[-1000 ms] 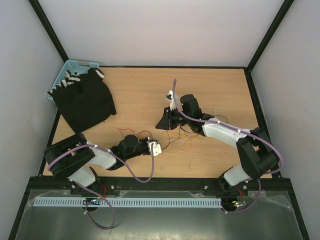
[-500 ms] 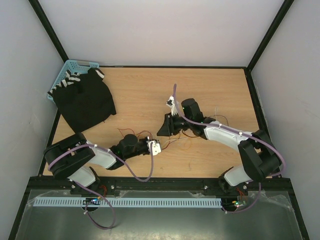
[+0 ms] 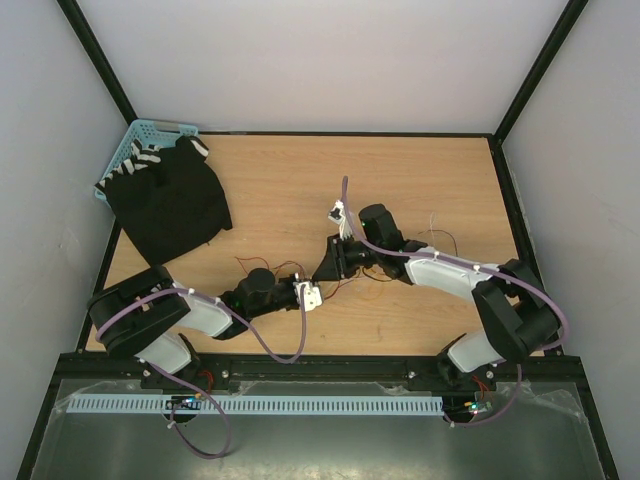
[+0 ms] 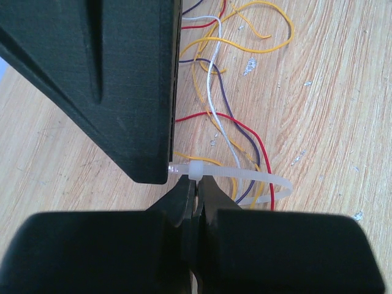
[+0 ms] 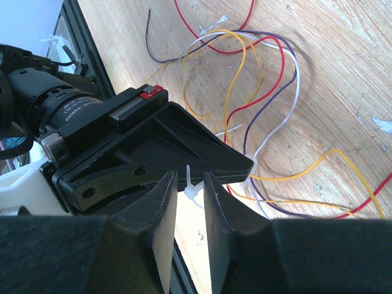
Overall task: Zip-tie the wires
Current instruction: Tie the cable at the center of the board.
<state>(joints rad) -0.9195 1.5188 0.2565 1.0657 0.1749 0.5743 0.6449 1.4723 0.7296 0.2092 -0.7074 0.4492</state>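
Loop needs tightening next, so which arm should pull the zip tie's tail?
Probably the right: the right gripper straddles the zip tie tail, fingers apart, while the left gripper is shut at its head, anchoring the loop around the wires.

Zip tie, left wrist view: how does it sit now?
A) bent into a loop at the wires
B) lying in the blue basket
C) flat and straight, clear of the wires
A: the zip tie curves back on itself where the wires cross it, its head at the left gripper fingertips.
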